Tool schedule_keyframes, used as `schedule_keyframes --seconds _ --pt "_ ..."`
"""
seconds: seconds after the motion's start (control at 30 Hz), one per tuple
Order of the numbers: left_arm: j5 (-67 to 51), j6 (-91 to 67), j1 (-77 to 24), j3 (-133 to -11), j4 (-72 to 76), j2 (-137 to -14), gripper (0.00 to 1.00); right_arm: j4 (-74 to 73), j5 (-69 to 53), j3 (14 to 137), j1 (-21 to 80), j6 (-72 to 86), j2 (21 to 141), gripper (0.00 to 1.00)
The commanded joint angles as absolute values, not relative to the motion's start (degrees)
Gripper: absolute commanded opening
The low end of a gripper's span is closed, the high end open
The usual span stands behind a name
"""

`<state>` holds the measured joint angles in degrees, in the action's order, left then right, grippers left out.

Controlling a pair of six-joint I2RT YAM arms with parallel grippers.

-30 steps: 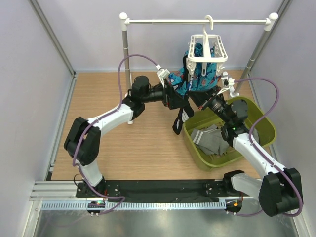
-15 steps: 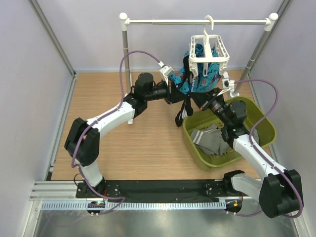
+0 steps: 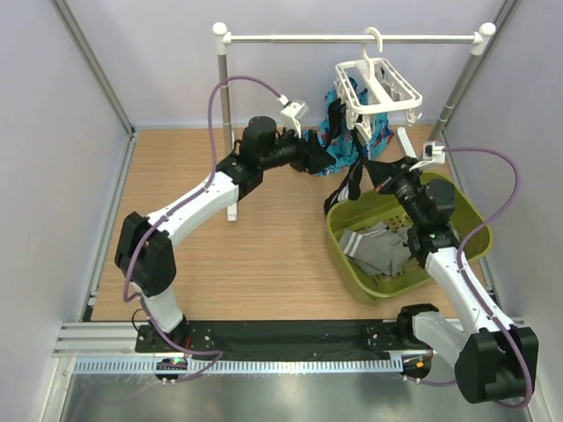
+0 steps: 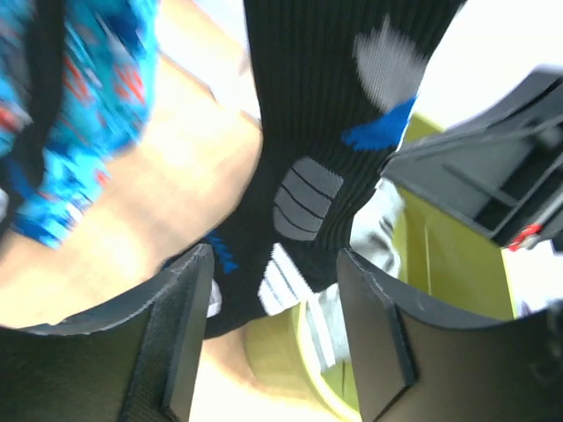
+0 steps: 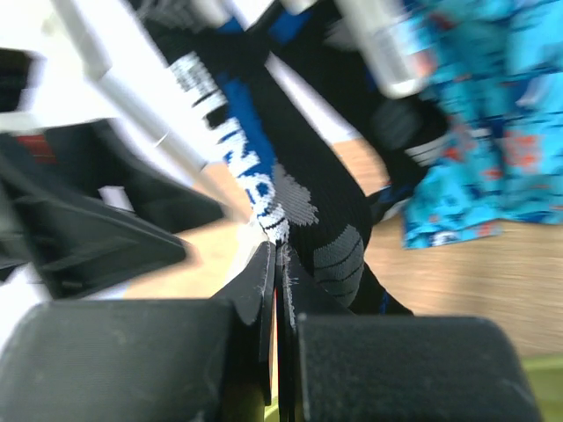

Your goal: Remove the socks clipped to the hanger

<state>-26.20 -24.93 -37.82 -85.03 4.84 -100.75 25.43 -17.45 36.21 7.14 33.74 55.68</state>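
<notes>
grey socks (image 3: 378,249) lie in the green bin (image 3: 482,230) already. a black sock (image 3: 350,185) hangs below the tilted hanger (image 3: 378,88), seemingly not yet unclipped, pinched in the closed right gripper (image 5: 277,251); the left gripper (image 4: 274,257) stands spread beside it.

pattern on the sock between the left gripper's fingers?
It's a black sock with grey pads, white stripes and a blue patch; clearest in left wrist view.

Wooden tabletop (image 3: 264,255) between pale lilac walls (image 3: 53,176).
</notes>
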Motion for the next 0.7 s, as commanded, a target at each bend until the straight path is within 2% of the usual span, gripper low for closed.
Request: schedule_keyframes --seconds 0.0,0.17,0.33,0.47,0.67 --pt "-20.2 -22.8 -37.5 -91.1 1.7 -96.2 0.63 26.9 -13.4 36.3 4.1 36.5 54.2 0.01" --pt "-14.3 -20.0 -37.5 -95.3 -1.2 -95.7 0.71 31.3 -16.1 37.1 0.7 41.5 57.7 0.01" --pt "-12.5 -19.4 -37.1 -104.0 -5.0 -100.1 0.72 35.3 -20.1 37.4 -5.7 46.5 60.5 0.01" --pt "-9.5 -20.5 -37.0 -113.1 -8.1 -106.2 0.71 38.2 -27.1 38.7 -6.3 47.7 63.9 0.01" --pt "-12.2 -17.0 -37.2 -117.9 -6.7 -110.9 0.71 42.2 -30.3 38.9 -6.3 49.6 65.4 0.01"
